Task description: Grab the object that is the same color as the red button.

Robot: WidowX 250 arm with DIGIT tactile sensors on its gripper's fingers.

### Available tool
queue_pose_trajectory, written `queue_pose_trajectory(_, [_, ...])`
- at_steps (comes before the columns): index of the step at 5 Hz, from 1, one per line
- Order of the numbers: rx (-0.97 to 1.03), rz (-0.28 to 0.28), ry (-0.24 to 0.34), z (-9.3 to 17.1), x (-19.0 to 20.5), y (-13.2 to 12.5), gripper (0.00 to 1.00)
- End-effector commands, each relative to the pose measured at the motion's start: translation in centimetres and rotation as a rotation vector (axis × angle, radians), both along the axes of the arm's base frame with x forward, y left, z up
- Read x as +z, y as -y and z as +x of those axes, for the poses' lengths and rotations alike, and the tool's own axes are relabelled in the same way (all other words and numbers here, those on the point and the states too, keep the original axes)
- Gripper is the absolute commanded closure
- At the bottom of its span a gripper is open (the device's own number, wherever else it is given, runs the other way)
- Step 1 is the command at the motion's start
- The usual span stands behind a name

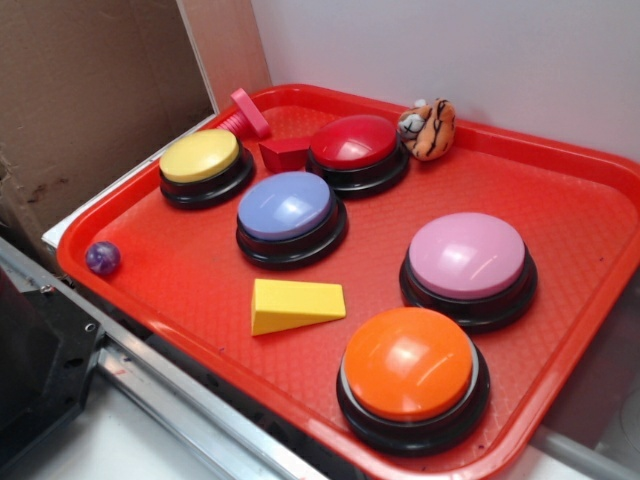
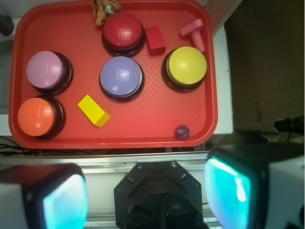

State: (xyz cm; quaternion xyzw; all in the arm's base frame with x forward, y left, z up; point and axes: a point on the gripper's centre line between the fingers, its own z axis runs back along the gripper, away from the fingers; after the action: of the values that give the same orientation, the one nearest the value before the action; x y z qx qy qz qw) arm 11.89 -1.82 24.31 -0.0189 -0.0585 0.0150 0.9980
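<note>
Beside the red button [image 1: 354, 142] lies a red block [image 1: 284, 153], tiger toy [image 1: 428, 128] behind; gripper [image 2: 145, 191] open, empty.

The exterior view looked obliquely across the red tray [image 1: 190, 280] from nearby; the wrist view looked straight down (higher up) on it.

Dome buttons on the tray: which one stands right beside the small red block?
The red button, at the tray's far side. The red block sits against its base; the yellow, blue, pink and orange buttons stand elsewhere.
</note>
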Motion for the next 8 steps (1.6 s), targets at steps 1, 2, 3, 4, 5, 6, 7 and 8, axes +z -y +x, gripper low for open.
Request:
queue_pose_trajectory(1, [0.0,0.0,0.0,0.0,0.0,0.0,0.0])
queue_pose_trajectory(2, [-0.11,0.041,0.008,1.4,-1.0,2.0,0.0])
queue_pose_trajectory(3, [-0.261,0.119,0.019,2.8,-2.7,4.9,0.0])
queue_pose_trajectory(4, [-0.387,0.2,0.062,4.3,-5.3,7.9,0.0])
queue_pose_trajectory(5, [-0.465,0.193,0.115,5.6,-8.9,10.2,0.0])
queue_pose_trajectory(6, [-0.49,0.121,0.141,6.0,-12.2,11.0,0.0])
queue_pose_trajectory(7, [-0.546,0.081,0.131,5.6,-14.6,11.6,0.0])
queue_pose_trajectory(8, [-0.589,0.035,0.116,6.1,-16.7,11.2,0.0])
